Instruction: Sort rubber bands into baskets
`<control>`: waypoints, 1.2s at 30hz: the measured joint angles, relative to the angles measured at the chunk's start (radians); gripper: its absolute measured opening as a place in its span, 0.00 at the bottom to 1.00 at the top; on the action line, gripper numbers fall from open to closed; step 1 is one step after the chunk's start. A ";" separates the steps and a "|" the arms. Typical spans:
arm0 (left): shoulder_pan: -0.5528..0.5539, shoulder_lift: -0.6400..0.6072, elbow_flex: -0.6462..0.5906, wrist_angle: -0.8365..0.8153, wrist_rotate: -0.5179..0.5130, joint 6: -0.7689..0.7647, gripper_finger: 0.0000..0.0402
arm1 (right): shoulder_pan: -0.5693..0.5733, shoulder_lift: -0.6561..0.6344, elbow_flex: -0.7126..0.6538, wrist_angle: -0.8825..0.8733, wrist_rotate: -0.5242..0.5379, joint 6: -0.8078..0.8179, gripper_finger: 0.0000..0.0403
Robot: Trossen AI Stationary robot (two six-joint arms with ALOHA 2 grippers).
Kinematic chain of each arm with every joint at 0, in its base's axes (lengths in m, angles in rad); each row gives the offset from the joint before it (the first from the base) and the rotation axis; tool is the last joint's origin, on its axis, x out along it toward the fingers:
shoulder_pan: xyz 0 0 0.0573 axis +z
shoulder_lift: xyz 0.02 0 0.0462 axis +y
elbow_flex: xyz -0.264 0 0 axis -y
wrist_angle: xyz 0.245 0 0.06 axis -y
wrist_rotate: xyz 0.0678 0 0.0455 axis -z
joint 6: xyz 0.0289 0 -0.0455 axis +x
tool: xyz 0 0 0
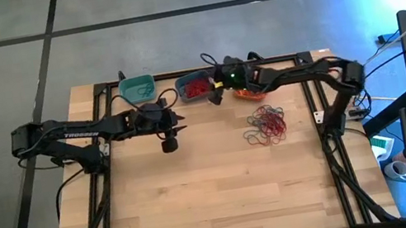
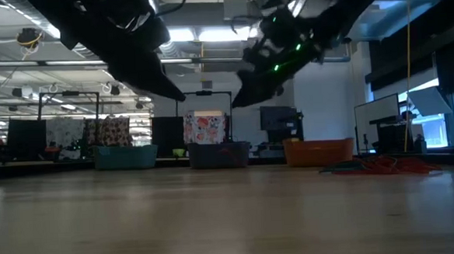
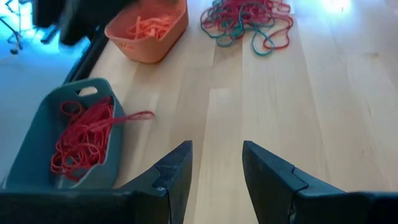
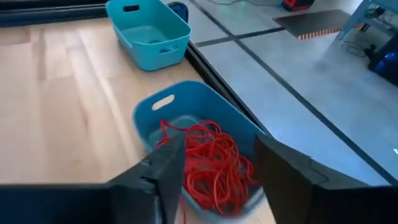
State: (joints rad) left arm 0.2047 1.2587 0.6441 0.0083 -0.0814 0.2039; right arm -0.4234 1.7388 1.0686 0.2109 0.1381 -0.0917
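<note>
Rubbery, limp and light, the tangled rubber bands (image 1: 267,124) beside the orange basket (image 1: 249,92) want pinching at one stray loop; the left gripper (image 3: 216,167) and the right gripper (image 4: 219,167) both stand released, empty.

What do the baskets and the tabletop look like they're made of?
The teal basket, blue basket and orange basket look like moulded plastic with a smooth matte finish: thin even walls, rounded corners, cut-out handle slots. The tabletop looks like light wood in jointed strips with visible grain, probably butcher block, with a slight sheen.
</note>
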 joint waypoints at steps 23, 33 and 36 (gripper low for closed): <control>-0.018 0.001 0.000 0.028 0.001 0.000 0.34 | 0.325 -0.267 -0.111 -0.525 0.185 0.166 0.52; -0.018 0.002 0.000 0.034 0.001 0.000 0.34 | 0.204 0.000 -0.133 -0.018 0.156 0.166 0.52; -0.018 0.002 0.000 0.029 0.001 -0.004 0.34 | 0.162 0.096 -0.072 -0.036 0.158 0.174 0.52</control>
State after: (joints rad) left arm 0.1864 1.2602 0.6441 0.0370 -0.0803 0.1998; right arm -0.2611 1.8349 0.9963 0.1748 0.2957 0.0824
